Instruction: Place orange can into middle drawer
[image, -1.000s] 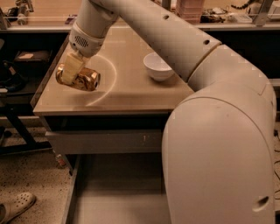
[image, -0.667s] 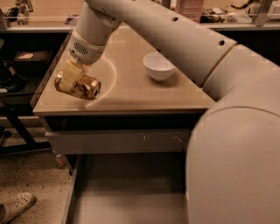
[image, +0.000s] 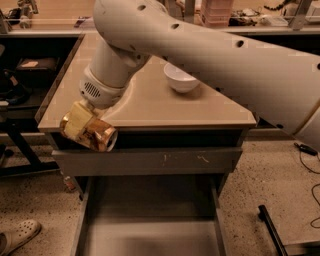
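Gripper (image: 91, 132) clamped on can (image: 101, 138), can lying sideways in the grasp.

A second ago the can hung over the left part of the counter (image: 150, 107). It has since come forward past the near edge and now sits in the air at the near-left corner, in front of the counter lip and just above the scratched drawer front (image: 150, 161). Bowl (image: 181, 79) unmoved, well apart on the far side.

Drawer (image: 150, 237) open below, floor bare where visible. Can is above its left wall, not yet inside.

Judgement: carry mostly done. Remaining: shift right and nearer, lower past the drawer front, let go.
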